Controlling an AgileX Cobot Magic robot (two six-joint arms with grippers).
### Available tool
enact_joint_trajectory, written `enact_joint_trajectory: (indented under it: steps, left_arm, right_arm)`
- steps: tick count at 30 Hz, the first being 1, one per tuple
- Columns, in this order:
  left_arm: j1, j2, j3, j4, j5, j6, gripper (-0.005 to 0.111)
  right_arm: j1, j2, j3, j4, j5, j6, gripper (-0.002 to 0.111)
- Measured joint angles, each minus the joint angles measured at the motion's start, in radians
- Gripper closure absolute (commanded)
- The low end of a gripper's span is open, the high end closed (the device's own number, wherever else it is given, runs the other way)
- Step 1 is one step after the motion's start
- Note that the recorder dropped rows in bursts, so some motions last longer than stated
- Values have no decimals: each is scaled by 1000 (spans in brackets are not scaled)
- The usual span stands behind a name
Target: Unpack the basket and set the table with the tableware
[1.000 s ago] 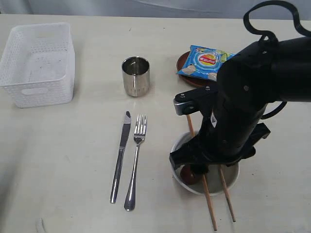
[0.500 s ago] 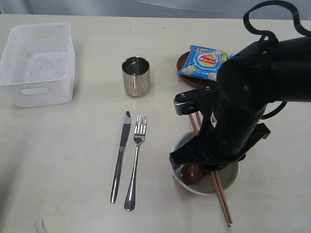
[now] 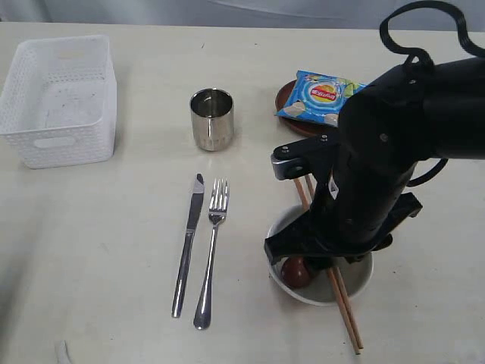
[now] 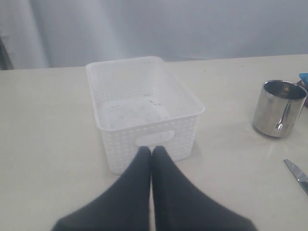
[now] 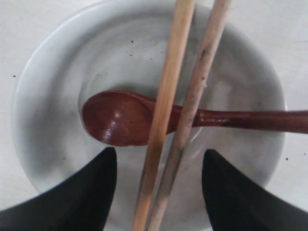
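Observation:
The white basket (image 3: pixel 59 98) (image 4: pixel 144 108) stands empty at the far left of the table (image 3: pixel 106 243). The steel cup (image 3: pixel 211 119) (image 4: pixel 278 109), knife (image 3: pixel 188 243) and fork (image 3: pixel 211 250) lie mid-table. The off-white bowl (image 3: pixel 362 277) (image 5: pixel 53 96) holds the reddish-brown spoon (image 3: pixel 295 271) (image 5: pixel 125 118), and two chopsticks (image 3: pixel 345 311) (image 5: pixel 180 96) rest side by side across it. My right gripper (image 5: pixel 159 156) hangs open just above the bowl, its fingers either side of the chopsticks and apart from them. My left gripper (image 4: pixel 151 150) is shut on nothing, in front of the basket's near wall.
A blue chip bag (image 3: pixel 322 97) lies on the dark brown plate (image 3: pixel 288 95) at the back right. My right arm (image 3: pixel 386 152) covers much of the bowl and the table behind it.
The two chopsticks, spread apart a second ago, now lie close together across the bowl. The right arm has barely moved. The left side is unchanged.

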Motion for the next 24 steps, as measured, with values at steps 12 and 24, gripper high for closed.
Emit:
enact_joint_trajectory:
  steps: [12, 24]
  left_arm:
    - [0, 0, 0, 0, 0, 0, 107]
    - [0, 0, 0, 0, 0, 0, 107]
  right_arm:
    - [0, -19, -7, -4, 5, 2, 55]
    - [0, -292, -227, -97, 194, -4, 108]
